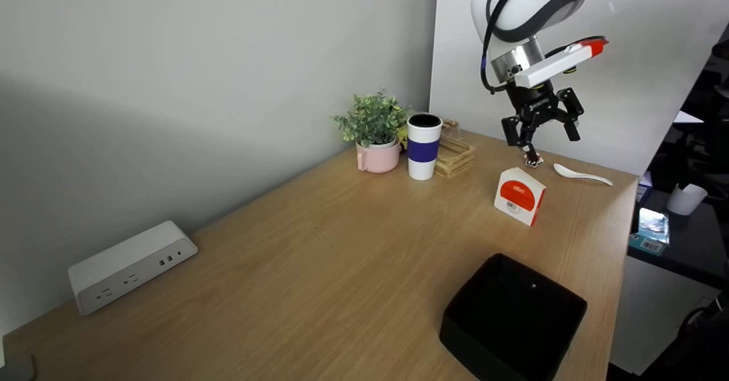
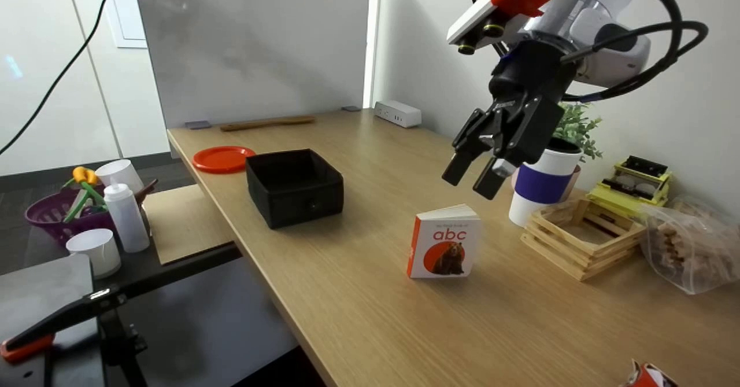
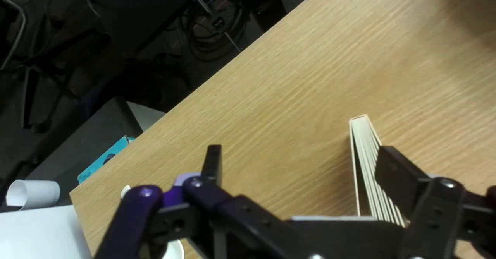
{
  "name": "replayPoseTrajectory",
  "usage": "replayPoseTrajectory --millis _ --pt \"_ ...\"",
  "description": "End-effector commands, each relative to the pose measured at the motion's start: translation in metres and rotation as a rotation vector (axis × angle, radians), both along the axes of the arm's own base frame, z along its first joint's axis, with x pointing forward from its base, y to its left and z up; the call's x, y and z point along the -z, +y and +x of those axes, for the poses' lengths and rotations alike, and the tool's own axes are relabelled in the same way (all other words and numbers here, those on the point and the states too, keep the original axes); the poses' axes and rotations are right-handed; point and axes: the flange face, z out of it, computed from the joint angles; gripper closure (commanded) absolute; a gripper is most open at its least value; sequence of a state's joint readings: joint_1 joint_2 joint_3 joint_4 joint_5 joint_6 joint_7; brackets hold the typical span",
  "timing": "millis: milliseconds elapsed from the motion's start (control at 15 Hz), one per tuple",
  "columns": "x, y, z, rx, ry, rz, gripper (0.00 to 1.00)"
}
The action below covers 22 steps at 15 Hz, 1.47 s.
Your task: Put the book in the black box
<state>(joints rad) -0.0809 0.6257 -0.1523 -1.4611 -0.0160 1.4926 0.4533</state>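
Note:
The book (image 1: 517, 194) stands upright on the table, white with a red-orange mark and slightly fanned pages; an exterior view shows its "abc" cover (image 2: 444, 247). In the wrist view its page edges (image 3: 362, 139) point up, partly covered by one finger. The black box (image 2: 306, 202) sits apart from the book, open at the top with nothing visible inside; it also shows in an exterior view (image 1: 468, 342). My gripper (image 1: 543, 133) is open and empty in the air, higher than the book and apart from it, as an exterior view (image 2: 471, 177) and the wrist view (image 3: 302, 152) show.
A white-and-blue mug (image 1: 422, 153), a potted plant (image 1: 376, 127) and a wooden crate (image 2: 578, 248) stand near the wall. A white spoon (image 1: 581, 174) lies near the table corner. A red plate (image 2: 222, 159) lies beyond the box. A power strip (image 1: 134, 267) is along the wall.

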Motion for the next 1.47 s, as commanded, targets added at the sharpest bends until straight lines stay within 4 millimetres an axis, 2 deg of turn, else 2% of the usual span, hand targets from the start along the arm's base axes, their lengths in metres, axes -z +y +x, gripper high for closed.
replayPoseTrajectory --millis 0,733,1133,1400 --pt "0.002 -0.002 0.002 -0.028 0.011 0.002 0.00" --pt "0.010 -0.012 0.008 -0.030 0.008 0.090 0.00" --pt "0.009 -0.005 0.013 0.011 -0.030 0.164 0.00" --pt "0.017 0.001 0.020 0.036 -0.039 0.177 0.00"
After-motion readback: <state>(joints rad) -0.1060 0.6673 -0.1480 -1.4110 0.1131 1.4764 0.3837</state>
